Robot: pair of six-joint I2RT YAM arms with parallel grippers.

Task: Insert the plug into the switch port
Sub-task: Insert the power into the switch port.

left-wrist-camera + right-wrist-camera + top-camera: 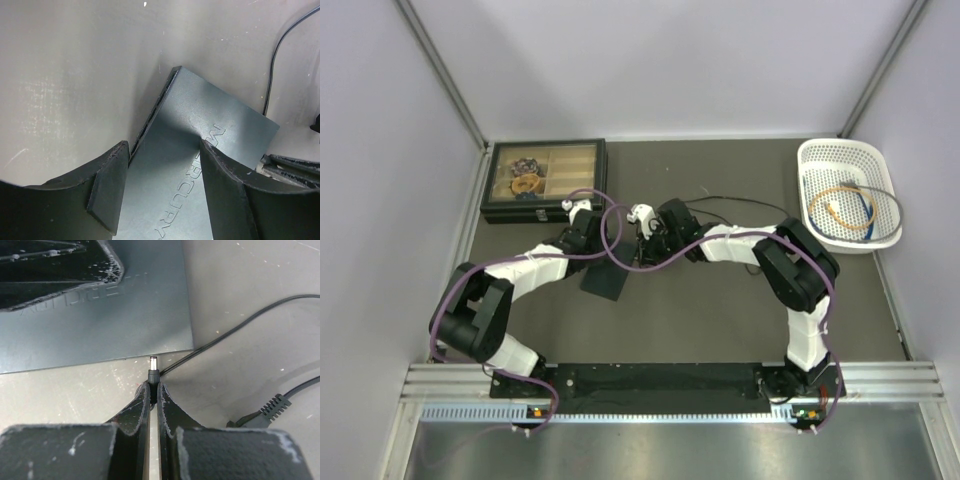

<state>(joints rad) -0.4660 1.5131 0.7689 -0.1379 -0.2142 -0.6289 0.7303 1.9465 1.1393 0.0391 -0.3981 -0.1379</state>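
The switch [605, 282] is a flat dark grey box lying on the mat between the two arms. My left gripper [162, 150] stands open over it: one finger is beside the slotted edge [152, 112], and the other is over the embossed top [210, 115]. My right gripper [154, 385] is shut on the plug [153, 367], a small black barrel plug with a metal tip. The tip points at the switch's [125, 315] near edge, a short gap away. No socket shows on that edge in the right wrist view.
A black compartment case [542, 180] with a clear top stands at the back left. A white basket [848, 195] holding coloured cables stands at the back right. The plug's thin black lead [240, 322] trails right across the mat, and a ribbed cable end [272, 407] lies near my right gripper.
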